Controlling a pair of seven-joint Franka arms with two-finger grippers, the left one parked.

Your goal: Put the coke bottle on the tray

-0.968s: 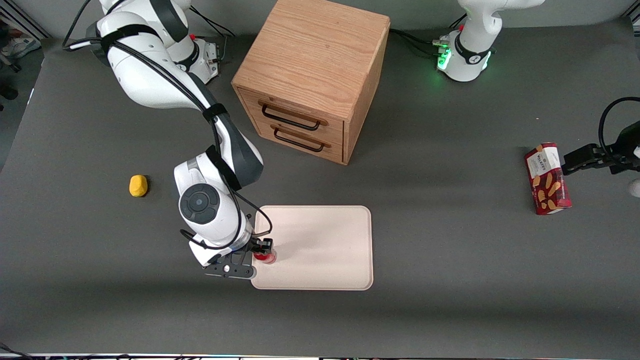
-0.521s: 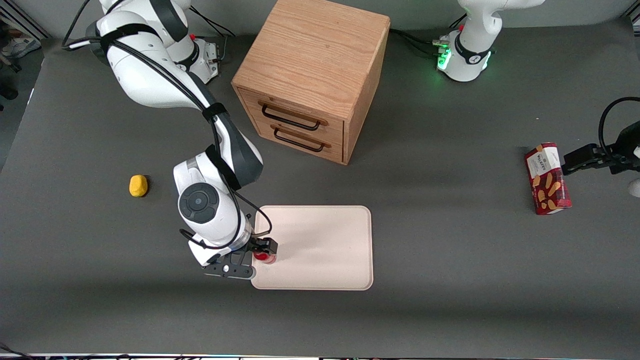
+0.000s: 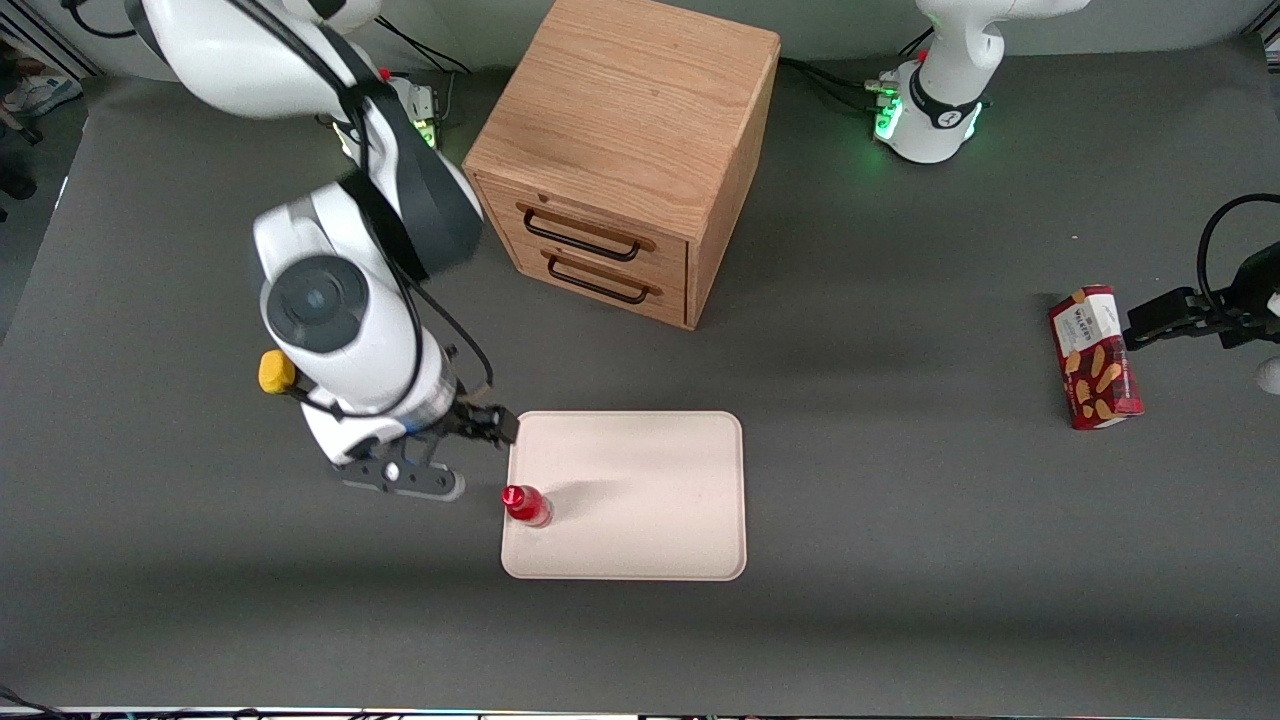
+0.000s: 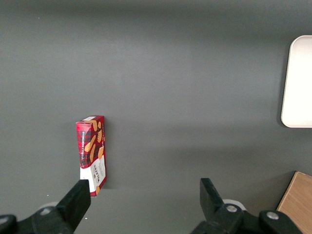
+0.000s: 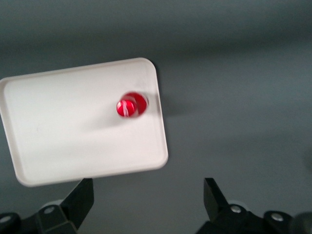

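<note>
Item one: the coke bottle [image 3: 526,504] is standing upright on the tray [image 3: 640,480], just inside the tray's short edge at the working arm's end and closer to that edge's corner nearest the front camera. From the wrist camera I am seeing its red cap [image 5: 131,105] straight from above, with nothing touching it.

Item two: the tray is lying flat near the middle of the table [image 3: 900,600], nearer the front camera than the wooden cabinet [image 3: 625,150].

Item three: the gripper [image 3: 470,428] is hanging above the table just off the tray's corner at the working arm's end, the one farther from the front camera. I am reading its fingers [image 5: 80,200] as spread wide apart and grasping nothing; the bottle is sitting well clear of them.

Item four: a yellow lump [image 3: 274,371] is lying toward the working arm's end of the table, partly covered by the arm.

Item five: a red snack box [image 3: 1095,357] is lying toward the parked arm's end of the table.
</note>
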